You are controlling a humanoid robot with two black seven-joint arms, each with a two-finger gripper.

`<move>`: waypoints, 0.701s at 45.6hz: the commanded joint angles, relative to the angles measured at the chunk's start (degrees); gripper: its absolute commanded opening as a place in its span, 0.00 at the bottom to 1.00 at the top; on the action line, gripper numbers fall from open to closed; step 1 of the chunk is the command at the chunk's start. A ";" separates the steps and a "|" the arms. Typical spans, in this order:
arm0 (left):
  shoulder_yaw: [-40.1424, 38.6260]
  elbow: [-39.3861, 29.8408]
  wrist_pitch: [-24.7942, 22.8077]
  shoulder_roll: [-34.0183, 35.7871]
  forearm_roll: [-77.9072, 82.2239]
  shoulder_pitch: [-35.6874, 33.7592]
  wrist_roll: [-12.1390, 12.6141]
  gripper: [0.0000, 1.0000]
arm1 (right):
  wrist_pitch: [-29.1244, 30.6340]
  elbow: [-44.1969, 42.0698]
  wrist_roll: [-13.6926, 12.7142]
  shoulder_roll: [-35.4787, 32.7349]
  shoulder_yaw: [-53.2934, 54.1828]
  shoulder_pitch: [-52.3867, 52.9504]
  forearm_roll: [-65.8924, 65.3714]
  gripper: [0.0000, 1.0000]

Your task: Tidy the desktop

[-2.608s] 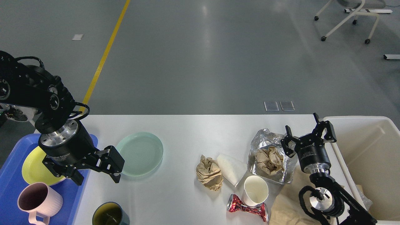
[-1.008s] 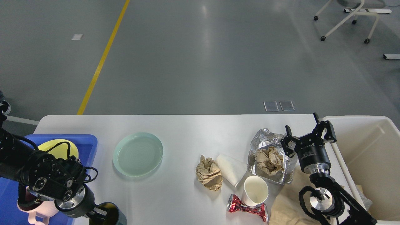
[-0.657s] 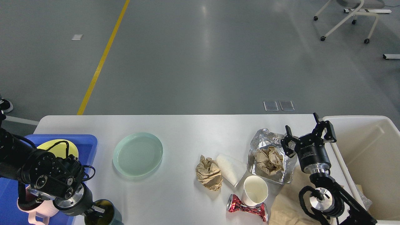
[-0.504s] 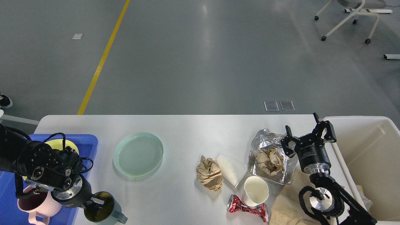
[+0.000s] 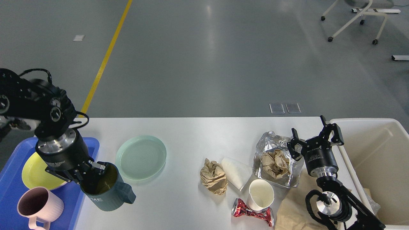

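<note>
— Lifting what? 
— My left gripper [image 5: 91, 179] is clamped on the dark mug [image 5: 107, 188], above the desktop [image 5: 191, 134] edge. 
— Next? 
— Probably across into the blue tray [image 5: 9, 166]; right gripper [image 5: 314, 137] spread, empty.

Lab hall — grey floor [image 5: 204, 64], yellow line [image 5: 105, 60].

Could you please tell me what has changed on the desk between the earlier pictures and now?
The left gripper dropped to the dark teal handled mug at the near edge, gripped its rim and has lifted it up beside the blue plastic tray. The right gripper, pale green plate and the crumpled rubbish stayed put.
</note>
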 commanded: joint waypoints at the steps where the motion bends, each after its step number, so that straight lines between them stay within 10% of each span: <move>1: 2.78 -1.56 -5.83 -0.98 -4.87 -9.77 -0.43 0.00 | 0.00 0.01 0.00 -0.05 0.00 -0.01 0.00 1.00; 7: 6.64 -3.93 -8.03 -3.88 -9.44 -17.78 -3.33 0.00 | 0.00 0.01 0.00 -0.05 0.00 -0.01 0.00 1.00; 16: 12.01 -4.37 -12.69 -9.51 -11.29 -22.45 -14.58 0.00 | 0.00 0.01 0.00 -0.05 0.00 -0.01 0.00 1.00; 32: 17.28 -1.30 -12.17 -3.28 -9.54 -20.17 -14.24 0.00 | 0.00 0.01 0.00 -0.05 0.00 -0.10 0.00 1.00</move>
